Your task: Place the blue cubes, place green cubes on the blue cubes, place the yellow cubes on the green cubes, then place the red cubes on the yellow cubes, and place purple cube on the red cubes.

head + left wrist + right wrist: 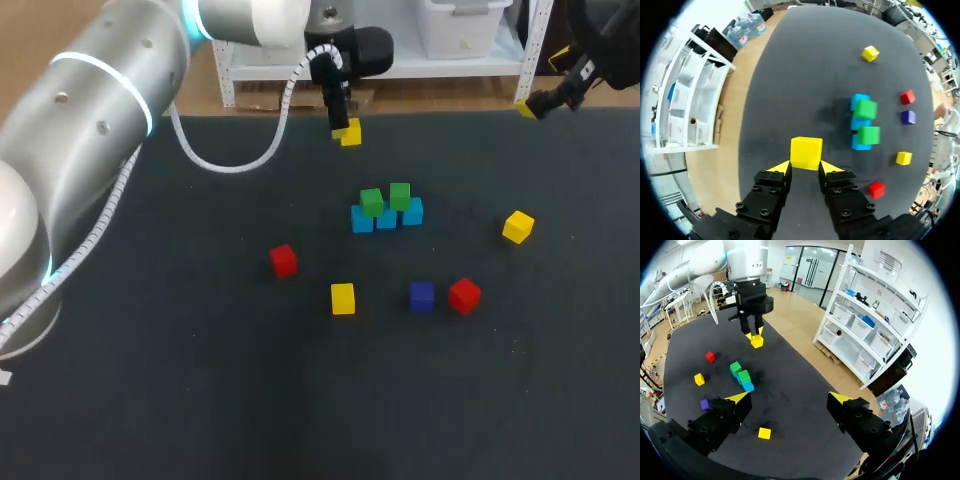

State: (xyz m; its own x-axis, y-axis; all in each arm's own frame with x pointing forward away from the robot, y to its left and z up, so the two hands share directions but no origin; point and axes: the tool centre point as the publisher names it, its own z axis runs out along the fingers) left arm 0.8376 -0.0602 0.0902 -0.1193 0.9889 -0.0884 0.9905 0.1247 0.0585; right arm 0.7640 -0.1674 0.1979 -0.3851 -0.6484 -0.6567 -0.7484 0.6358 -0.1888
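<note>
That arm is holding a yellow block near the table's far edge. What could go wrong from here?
The left gripper pinches the yellow cube only with its tips, so it might slip on the way. The two green cubes sit apart, not squarely on the blue cubes; an off placement could tip the yellow one or nudge a green one off.

A dark table [200,380] is filling the head view. Three blue cubes [387,216] are sitting in a touching row just right of centre. A red cube [283,260] is lying left of centre. Below the row, a yellow cube [343,298], a purple cube [421,295] and a second red cube [464,295] are lying apart. Another yellow cube [517,226] is resting at the right.
</note>
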